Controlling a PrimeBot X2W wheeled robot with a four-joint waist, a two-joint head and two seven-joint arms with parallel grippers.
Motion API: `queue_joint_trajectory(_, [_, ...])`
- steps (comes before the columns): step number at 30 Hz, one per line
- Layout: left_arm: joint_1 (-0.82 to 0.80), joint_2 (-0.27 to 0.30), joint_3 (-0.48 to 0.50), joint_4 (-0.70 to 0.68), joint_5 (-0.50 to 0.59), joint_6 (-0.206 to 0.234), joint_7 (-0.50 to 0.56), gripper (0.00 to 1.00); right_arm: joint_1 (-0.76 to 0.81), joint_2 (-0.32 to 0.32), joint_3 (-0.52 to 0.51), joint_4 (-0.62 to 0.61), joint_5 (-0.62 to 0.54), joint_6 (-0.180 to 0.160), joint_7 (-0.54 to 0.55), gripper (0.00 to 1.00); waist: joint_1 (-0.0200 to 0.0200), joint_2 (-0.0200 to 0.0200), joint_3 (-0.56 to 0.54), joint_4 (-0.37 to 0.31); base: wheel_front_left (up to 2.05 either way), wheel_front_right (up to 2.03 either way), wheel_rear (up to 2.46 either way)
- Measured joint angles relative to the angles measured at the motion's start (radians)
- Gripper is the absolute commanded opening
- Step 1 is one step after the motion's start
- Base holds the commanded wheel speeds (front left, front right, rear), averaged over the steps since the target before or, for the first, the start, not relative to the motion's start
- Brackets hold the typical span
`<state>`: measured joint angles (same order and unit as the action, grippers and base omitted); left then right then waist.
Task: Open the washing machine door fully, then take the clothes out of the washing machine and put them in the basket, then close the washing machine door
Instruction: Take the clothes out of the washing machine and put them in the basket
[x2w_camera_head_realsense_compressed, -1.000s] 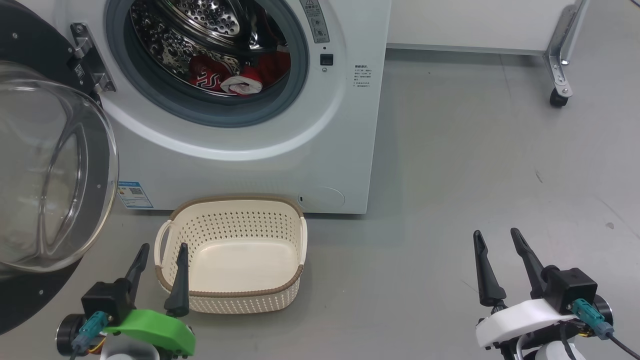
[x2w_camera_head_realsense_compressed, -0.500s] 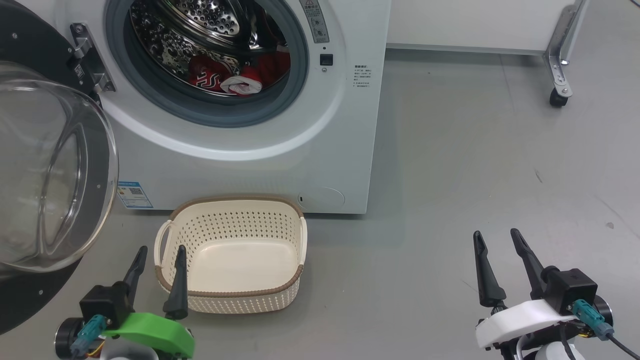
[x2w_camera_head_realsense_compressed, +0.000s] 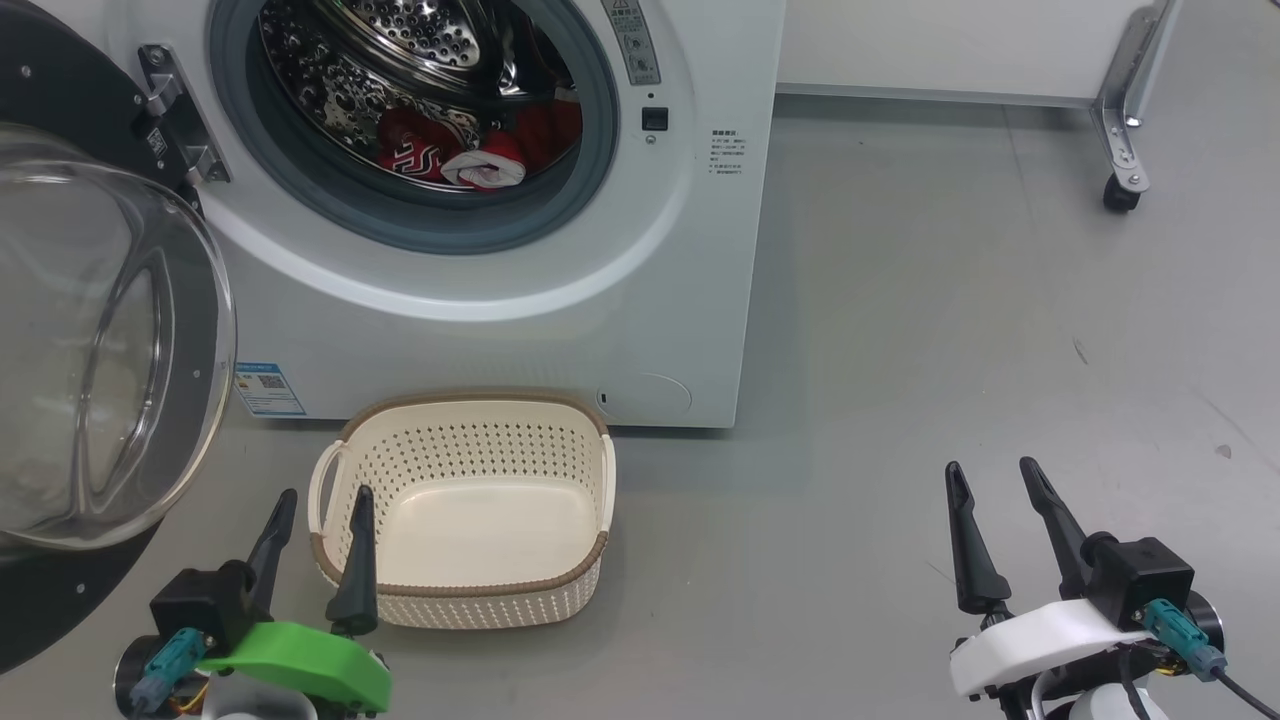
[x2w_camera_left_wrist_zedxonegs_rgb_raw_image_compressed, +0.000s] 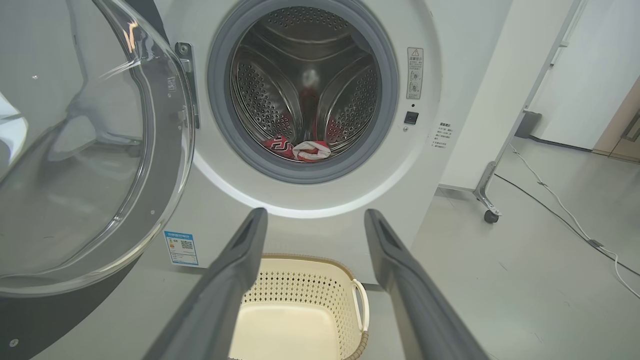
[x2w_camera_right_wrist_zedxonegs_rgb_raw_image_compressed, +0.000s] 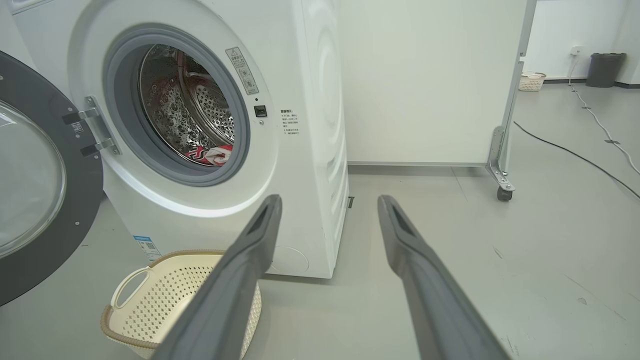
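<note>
My left hand (x2w_camera_head_realsense_compressed: 327, 492) hangs released, fingers spread and holding nothing, at the near left corner of the basket (x2w_camera_head_realsense_compressed: 470, 450). My right hand (x2w_camera_head_realsense_compressed: 990, 465) is spread the same way over the floor (x2w_camera_head_realsense_compressed: 930, 330), well apart to the right. The basket sits just in front of the washing machine (x2w_camera_head_realsense_compressed: 640, 330). The washing machine door (x2w_camera_head_realsense_compressed: 110, 330) stands swung wide to the left. The clothes (x2w_camera_head_realsense_compressed: 450, 155) lie low in the drum.

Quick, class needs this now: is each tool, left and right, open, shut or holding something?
The left tool, two long dark fingers: open, holding nothing.
The right tool, same build: open, holding nothing.
</note>
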<state>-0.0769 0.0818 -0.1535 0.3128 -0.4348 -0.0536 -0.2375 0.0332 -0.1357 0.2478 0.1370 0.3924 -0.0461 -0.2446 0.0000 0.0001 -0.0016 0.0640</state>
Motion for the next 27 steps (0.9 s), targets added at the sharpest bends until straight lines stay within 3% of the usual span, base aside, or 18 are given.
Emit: queue_joint_trajectory(27, [0.002, 0.026, -0.012, -0.029, 0.042, 0.005, 0.008, 1.00, 0.003, 0.001, -0.003, -0.001, -0.007, 0.000, 0.000, 1.00, 0.0000, -0.0001, 0.006, 0.005, 0.95, -1.01, 0.06])
